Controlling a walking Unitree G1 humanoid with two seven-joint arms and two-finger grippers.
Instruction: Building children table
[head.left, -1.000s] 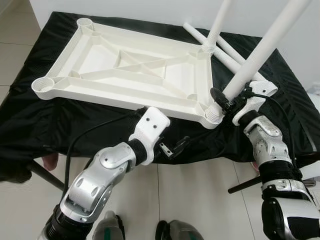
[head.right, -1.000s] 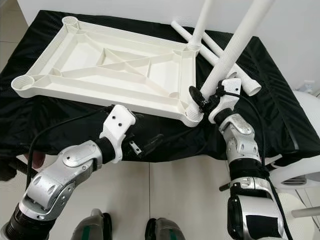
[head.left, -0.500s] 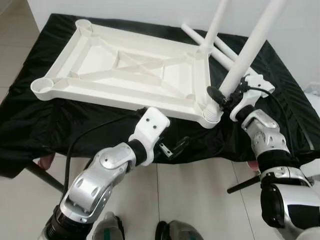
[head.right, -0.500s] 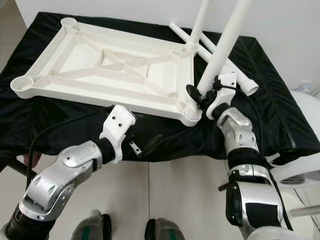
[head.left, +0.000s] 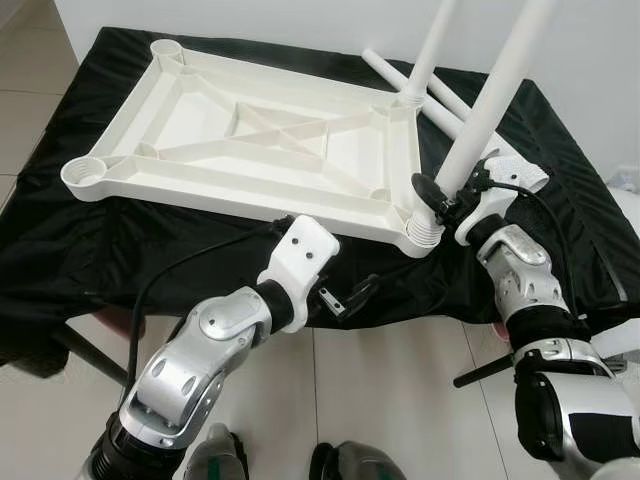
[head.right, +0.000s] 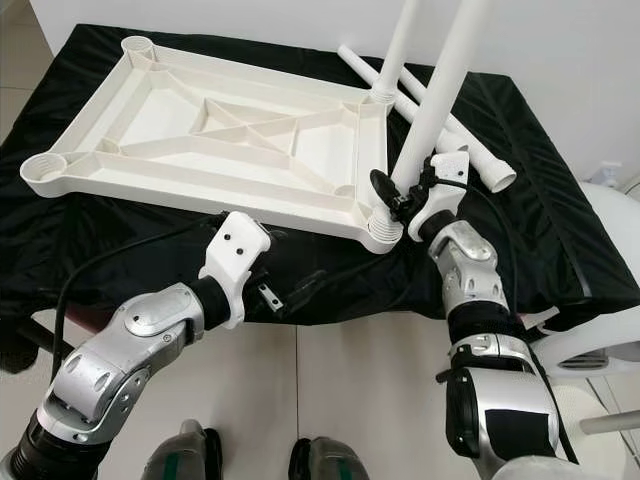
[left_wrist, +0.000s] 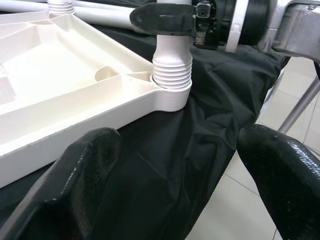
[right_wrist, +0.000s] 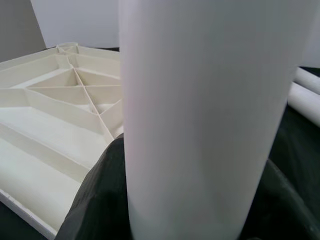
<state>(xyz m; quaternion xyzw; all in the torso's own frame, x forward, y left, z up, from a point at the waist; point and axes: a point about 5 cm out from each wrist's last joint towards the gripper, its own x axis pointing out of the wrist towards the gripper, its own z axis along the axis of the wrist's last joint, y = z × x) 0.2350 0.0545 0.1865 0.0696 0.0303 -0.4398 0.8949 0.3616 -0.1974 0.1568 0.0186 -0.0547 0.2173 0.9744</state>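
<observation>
You're in the middle of the leg-fitting step: the white tabletop is lying upside down on the bench, which is draped in black cloth, and your right tool is clamping the near-right leg just above the ribbed collar, where it's sitting in the near-right corner socket. That leg is standing up but tilting a bit toward the right, so I'd guess it isn't fully seated yet. The far-right leg is already standing in its own socket.

Your left tool is hanging open with nothing in it, just off the near edge of the bench, aiming at that same near-right corner.

Next move probably calls for straightening the leg and pressing or twisting it down until the collar is sitting flush, maybe with the left tool bracing the tabletop's near edge so it isn't sliding on the cloth.

As for the sockets, the two on the left side, near-left and far-left, are sitting empty. Two spare legs are lying on the cloth at the far right, waiting for them.
</observation>
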